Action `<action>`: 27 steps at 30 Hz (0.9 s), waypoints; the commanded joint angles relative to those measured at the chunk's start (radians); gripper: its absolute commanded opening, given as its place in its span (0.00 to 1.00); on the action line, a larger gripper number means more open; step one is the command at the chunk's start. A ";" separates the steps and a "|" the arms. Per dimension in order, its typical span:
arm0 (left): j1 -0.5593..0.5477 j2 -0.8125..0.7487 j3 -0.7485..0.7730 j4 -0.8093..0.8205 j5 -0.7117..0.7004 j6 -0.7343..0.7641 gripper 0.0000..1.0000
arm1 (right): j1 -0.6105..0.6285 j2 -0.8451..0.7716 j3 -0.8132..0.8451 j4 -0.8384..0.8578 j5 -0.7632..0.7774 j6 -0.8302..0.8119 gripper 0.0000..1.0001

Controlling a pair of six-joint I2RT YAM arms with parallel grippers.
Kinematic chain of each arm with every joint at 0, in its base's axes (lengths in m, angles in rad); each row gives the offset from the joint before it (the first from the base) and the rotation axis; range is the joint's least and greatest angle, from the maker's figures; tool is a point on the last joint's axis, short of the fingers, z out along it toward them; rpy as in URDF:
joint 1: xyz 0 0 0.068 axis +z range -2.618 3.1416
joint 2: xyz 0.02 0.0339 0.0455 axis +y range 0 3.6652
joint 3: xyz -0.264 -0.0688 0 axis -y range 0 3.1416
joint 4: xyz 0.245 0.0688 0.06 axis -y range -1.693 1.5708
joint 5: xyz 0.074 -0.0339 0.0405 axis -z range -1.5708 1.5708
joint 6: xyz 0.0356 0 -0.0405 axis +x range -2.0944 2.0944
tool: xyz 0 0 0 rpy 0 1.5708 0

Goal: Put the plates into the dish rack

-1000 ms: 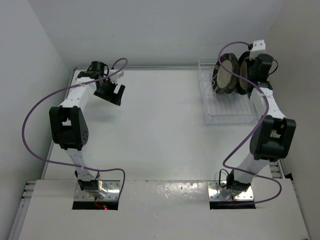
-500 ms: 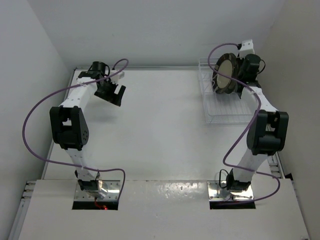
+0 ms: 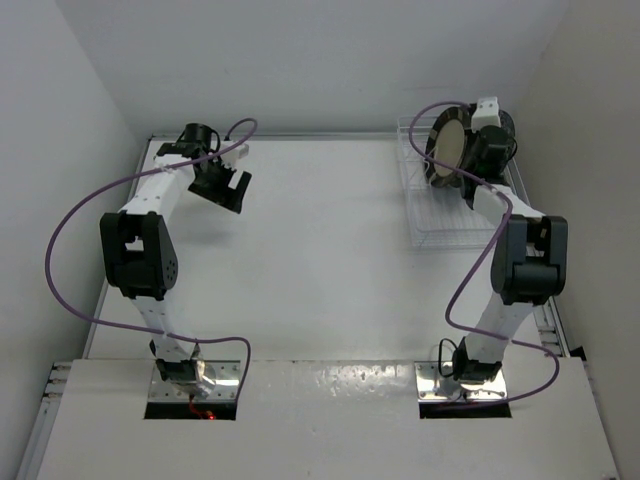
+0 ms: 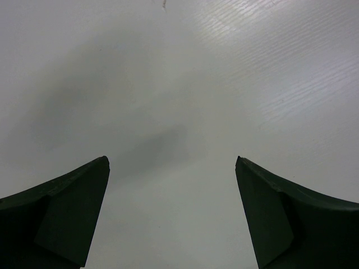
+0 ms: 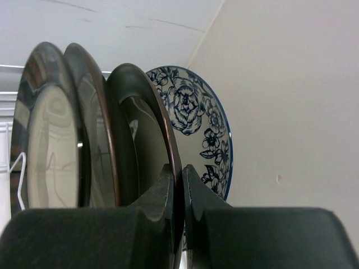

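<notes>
**Four plates (image 3: 448,150) at the dish rack (image 3: 455,228)**

On the left, the left claw (image 4: 171,162) hangs spread wide over the tabletop (image 3: 320,250). On the far right, the plates stand on edge in a row: two shiny-rimmed plates (image 5: 47,140), a dark-rimmed plate (image 5: 143,134), then a blue flower plate (image 5: 196,112). The right claw (image 5: 178,171) pinches the dark-rimmed plate's rim.

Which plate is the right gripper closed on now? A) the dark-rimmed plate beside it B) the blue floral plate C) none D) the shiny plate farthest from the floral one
A: in the wrist view the right gripper pinches the rim of the dark-rimmed plate, which stands beside the floral plate.
</notes>
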 commanded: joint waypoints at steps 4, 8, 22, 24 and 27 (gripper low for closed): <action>-0.010 0.007 0.036 -0.004 -0.012 0.021 1.00 | -0.004 -0.008 0.024 0.199 0.067 0.069 0.04; -0.010 0.007 0.036 -0.004 -0.012 0.021 1.00 | -0.005 -0.025 0.032 0.202 0.066 0.067 0.28; -0.010 0.007 0.036 -0.004 0.016 0.021 1.00 | -0.024 -0.165 0.046 0.144 0.090 0.076 0.46; -0.019 0.007 0.036 -0.004 0.016 0.021 1.00 | -0.041 -0.206 0.062 0.039 0.036 0.164 0.53; -0.019 0.007 0.036 -0.013 0.025 0.021 1.00 | -0.108 -0.223 0.171 -0.234 -0.135 0.343 0.62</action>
